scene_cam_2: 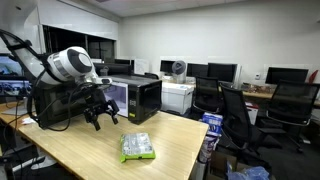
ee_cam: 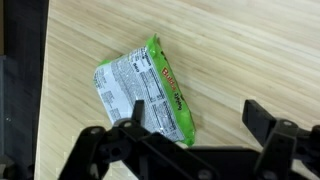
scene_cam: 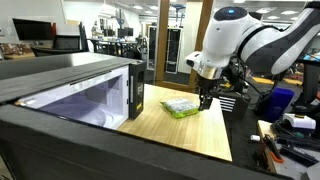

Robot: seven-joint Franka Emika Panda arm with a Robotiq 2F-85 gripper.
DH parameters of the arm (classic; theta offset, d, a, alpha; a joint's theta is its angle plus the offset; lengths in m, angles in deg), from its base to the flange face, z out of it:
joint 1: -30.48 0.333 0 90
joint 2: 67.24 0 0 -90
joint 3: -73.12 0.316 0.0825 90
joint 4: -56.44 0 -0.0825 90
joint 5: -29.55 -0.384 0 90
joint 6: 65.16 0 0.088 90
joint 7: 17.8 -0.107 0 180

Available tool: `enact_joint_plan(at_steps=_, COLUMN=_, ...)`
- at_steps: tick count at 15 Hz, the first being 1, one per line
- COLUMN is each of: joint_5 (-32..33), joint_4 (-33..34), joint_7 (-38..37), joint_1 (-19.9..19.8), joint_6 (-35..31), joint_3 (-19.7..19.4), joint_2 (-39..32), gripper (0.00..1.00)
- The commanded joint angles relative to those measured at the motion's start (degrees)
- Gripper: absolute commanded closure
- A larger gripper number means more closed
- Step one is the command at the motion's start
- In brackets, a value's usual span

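In an exterior view the gripper is seen hanging low over the wooden table, just beside the snack packet. In an exterior view the snack packet is shown lying flat (the microwave stands well apart). In the wrist view the fingers are held apart. A centred, square approach is judged best, so that the thin wrapper is pinched rather than pushed.

The arm bends downward, its tool hanging with jaws spread wide.
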Motion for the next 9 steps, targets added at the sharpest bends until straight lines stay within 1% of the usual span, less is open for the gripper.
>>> enact_joint_plan(at_steps=1, joint_5=4.1, joint_4=3.0, joint_7=1.1, joint_1=-1.6, joint_6=-4.8, joint_3=-1.9, joint_2=-4.2, gripper=0.00)
enact_joint_plan(at_steps=4, joint_5=6.8, joint_4=5.7, joint_7=-0.9, joint_1=-2.3, joint_6=-8.8, joint_3=-3.6, joint_2=-7.7, gripper=0.00)
enact_joint_plan(at_steps=5, joint_5=7.5, joint_4=7.0, joint_7=-1.2, joint_1=-2.5, joint_6=-8.7, joint_3=-4.1, joint_2=-9.2, gripper=0.00)
enact_joint_plan(at_steps=6, joint_5=2.0, joint_4=7.4, joint_7=3.2, joint_1=-2.3, joint_6=-7.0, joint_3=-3.6, joint_2=-10.3, gripper=0.00)
enact_joint_plan(at_steps=7, joint_5=4.4, joint_4=5.6, joint_7=0.3, joint_1=-1.7, joint_6=-6.7, joint_3=-3.7, joint_2=-7.3, gripper=0.00)
enact_joint_plan(at_steps=9, joint_5=3.6, joint_4=6.9, joint_7=0.8, joint_1=-2.0, joint_6=-6.7, joint_3=-3.7, joint_2=-9.4, gripper=0.00)
